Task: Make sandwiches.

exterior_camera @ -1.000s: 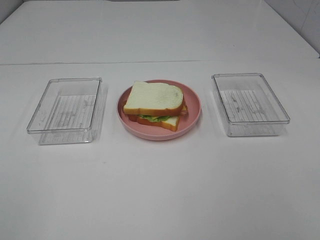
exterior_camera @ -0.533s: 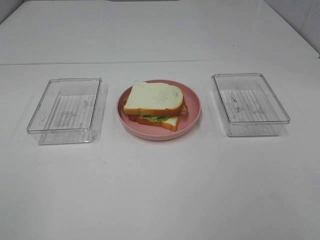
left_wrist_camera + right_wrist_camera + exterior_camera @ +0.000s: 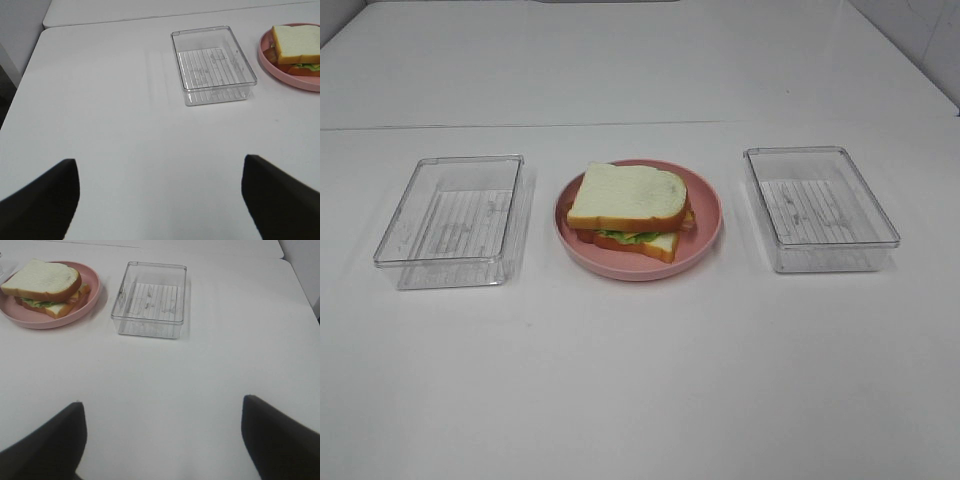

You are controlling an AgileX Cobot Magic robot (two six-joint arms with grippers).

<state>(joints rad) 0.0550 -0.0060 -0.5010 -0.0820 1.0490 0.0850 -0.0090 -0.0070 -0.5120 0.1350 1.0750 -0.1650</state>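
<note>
Now both spread wide and empty, left gripper [image 3: 160, 200] and right gripper [image 3: 160, 440], well short of the sandwich [image 3: 630, 210] on the pink plate [image 3: 705, 240] ahead between them, neither clearly nearer, long axis crosswise.

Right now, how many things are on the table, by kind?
Sandwich: 1
Pink plate: 1
Clear trays: 2, left tray and right tray
Total: 4
</note>
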